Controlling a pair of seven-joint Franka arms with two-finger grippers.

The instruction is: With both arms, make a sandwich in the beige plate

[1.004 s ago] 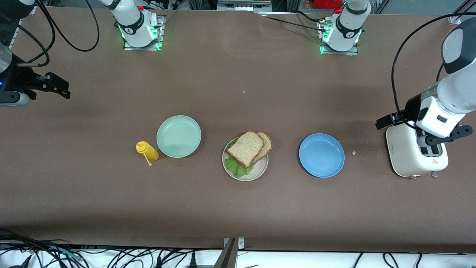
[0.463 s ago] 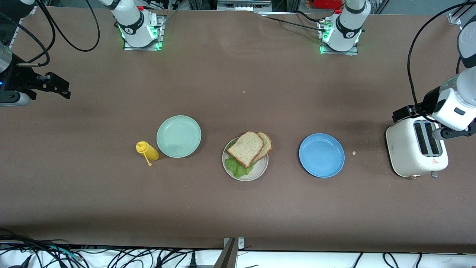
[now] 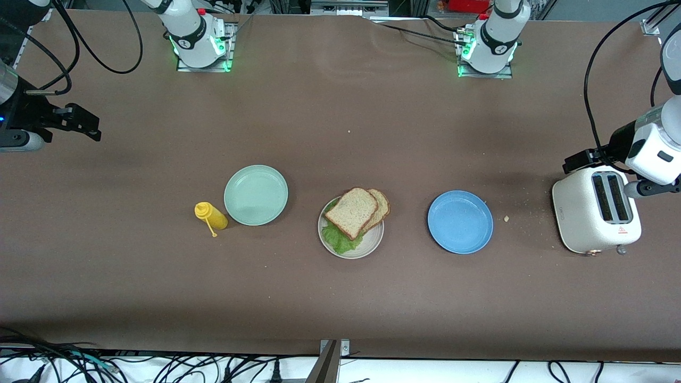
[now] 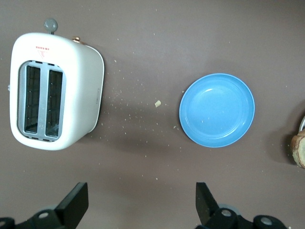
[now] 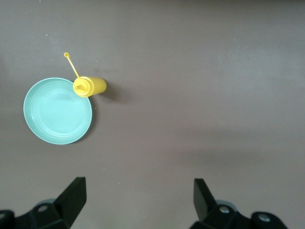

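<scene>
The sandwich [image 3: 352, 212] lies on the beige plate [image 3: 374, 240] in the middle of the table. It is two brown-crusted slices, the upper one shifted off the lower, with green lettuce [image 3: 339, 240] sticking out toward the front camera. My left gripper [image 4: 141, 205] is open and empty, up over bare table beside the toaster; its hand [image 3: 646, 151] shows at the left arm's end. My right gripper [image 5: 138, 200] is open and empty too, waiting over bare table at the right arm's end. A bit of bread crust [image 4: 299, 150] shows at the edge of the left wrist view.
A blue plate [image 3: 460, 222] lies between the beige plate and the white toaster [image 3: 596, 215], with crumbs [image 3: 506, 218] between plate and toaster. A mint-green plate [image 3: 256, 194] and a yellow squeeze bottle [image 3: 211, 215] stand toward the right arm's end.
The left arm has moved off the toaster's top, out toward its end of the table, so both toaster slots now show. The right arm and the sandwich have not moved.
</scene>
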